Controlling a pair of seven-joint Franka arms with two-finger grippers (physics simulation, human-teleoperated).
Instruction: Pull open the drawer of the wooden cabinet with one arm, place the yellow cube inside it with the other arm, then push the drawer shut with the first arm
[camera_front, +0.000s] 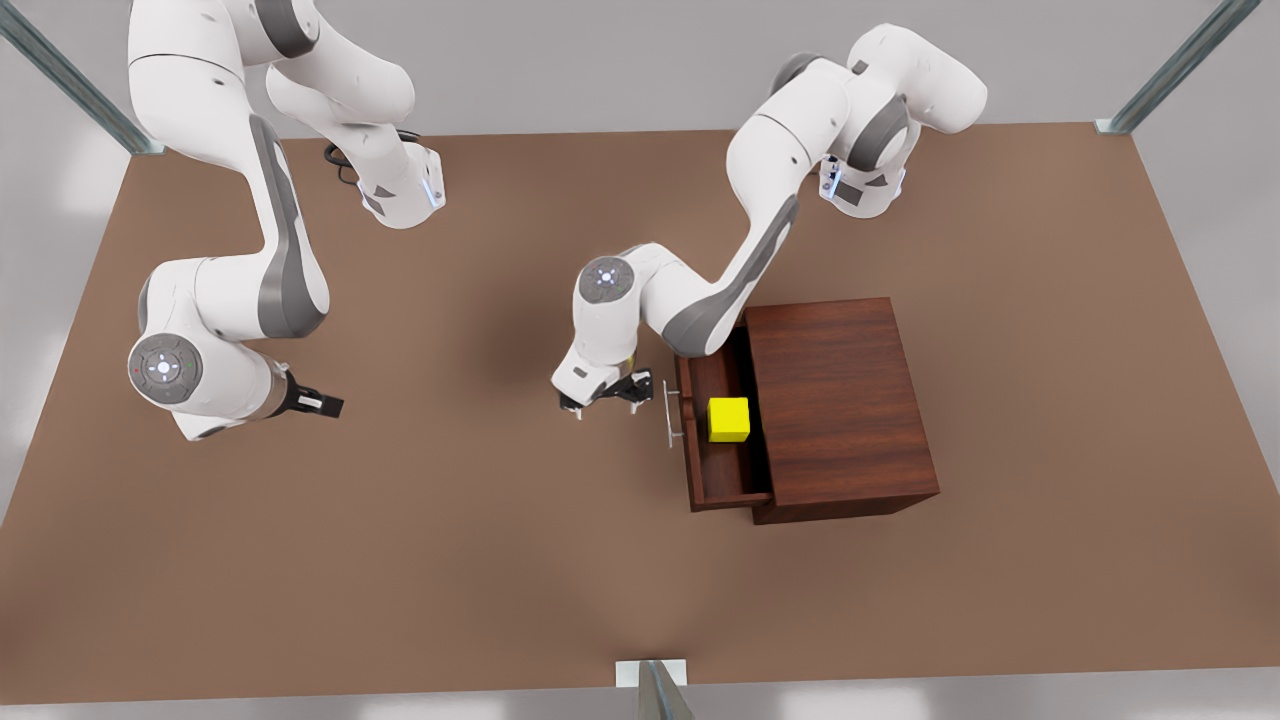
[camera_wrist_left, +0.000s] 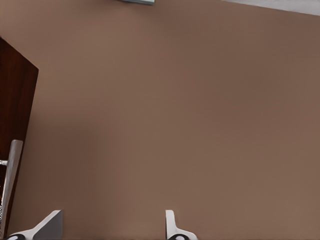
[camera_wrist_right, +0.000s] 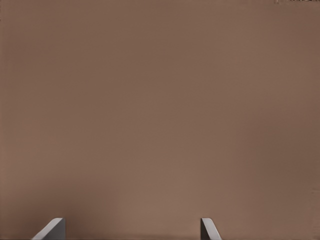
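While one yellow cube (camera_front: 729, 419) sits in the one open drawer (camera_front: 712, 440), both the left hand (camera_front: 607, 392) and right hand (camera_front: 318, 402) gape.

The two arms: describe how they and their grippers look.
Both arms are glossy white with rounded shells and grey panels at the joints. Round grey caps on the joints carry small glowing dots. A black cable loops by one base. The left gripper, beside the handle, has dark fingers; the right gripper is black. In the wrist views the fingertips look pale grey.
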